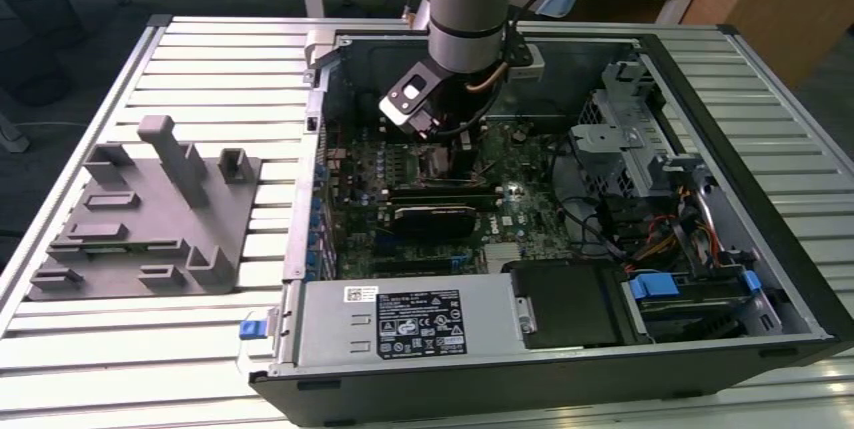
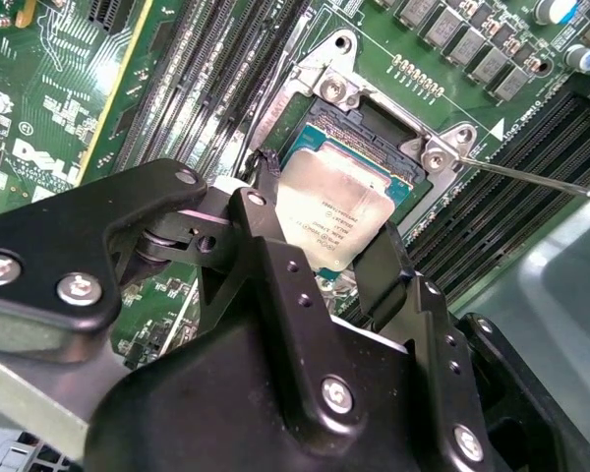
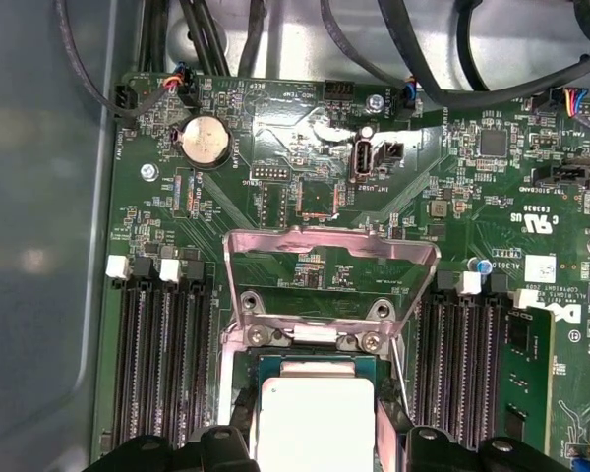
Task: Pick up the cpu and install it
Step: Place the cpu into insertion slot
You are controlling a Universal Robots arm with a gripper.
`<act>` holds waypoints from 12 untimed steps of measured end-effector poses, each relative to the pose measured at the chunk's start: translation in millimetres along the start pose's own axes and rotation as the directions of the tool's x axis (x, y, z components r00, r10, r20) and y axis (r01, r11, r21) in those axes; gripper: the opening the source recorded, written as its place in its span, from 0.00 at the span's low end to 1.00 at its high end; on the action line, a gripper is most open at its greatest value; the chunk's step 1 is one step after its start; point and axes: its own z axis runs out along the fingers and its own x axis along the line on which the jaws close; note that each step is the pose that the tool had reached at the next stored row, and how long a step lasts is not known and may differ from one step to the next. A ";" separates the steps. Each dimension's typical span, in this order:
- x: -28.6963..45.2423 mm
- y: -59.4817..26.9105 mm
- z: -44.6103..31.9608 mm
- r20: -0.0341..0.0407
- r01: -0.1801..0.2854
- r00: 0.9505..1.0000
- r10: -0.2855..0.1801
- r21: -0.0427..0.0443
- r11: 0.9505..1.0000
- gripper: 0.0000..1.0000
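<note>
The cpu (image 2: 336, 208), a small square chip with a pale silver top, lies level in or just over the open motherboard socket (image 2: 374, 128). My gripper (image 2: 324, 231) reaches down into the computer case (image 1: 747, 49). Its black fingers (image 2: 382, 267) stand against two opposite edges of the chip and appear shut on it. In the first wrist view the cpu (image 3: 315, 418) sits between the fingertips (image 3: 226, 444), with the socket's metal load plate (image 3: 329, 275) swung up beyond it. In the exterior view my gripper (image 1: 447, 144) hangs over the middle of the board.
Memory slots (image 3: 162, 364) flank the socket on both sides. A thin metal lever (image 2: 531, 177) sticks out beside it. A black ribbed module (image 1: 434, 211) lies near the socket. Drive cages and cables (image 1: 641, 169) fill the exterior view's right. A grey plastic block (image 1: 147, 219) stands outside the case.
</note>
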 end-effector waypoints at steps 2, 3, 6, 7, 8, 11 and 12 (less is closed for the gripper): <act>0.0 0.0 0.0 0.000 0.000 1.000 0.000 0.000 1.000 0.55; 0.0 0.0 0.2 0.000 0.000 1.000 0.000 0.000 1.000 0.55; 0.0 0.0 1.3 0.000 0.000 1.000 0.000 0.000 1.000 0.55; 0.0 0.0 1.4 0.000 0.000 1.000 0.000 0.000 1.000 0.55; 0.0 -0.1 1.4 0.001 0.000 1.000 0.000 0.000 1.000 0.55; 0.0 -0.1 1.5 0.000 0.000 1.000 0.000 0.000 1.000 0.55; 0.0 -0.1 1.5 0.001 0.000 1.000 0.000 0.000 1.000 0.55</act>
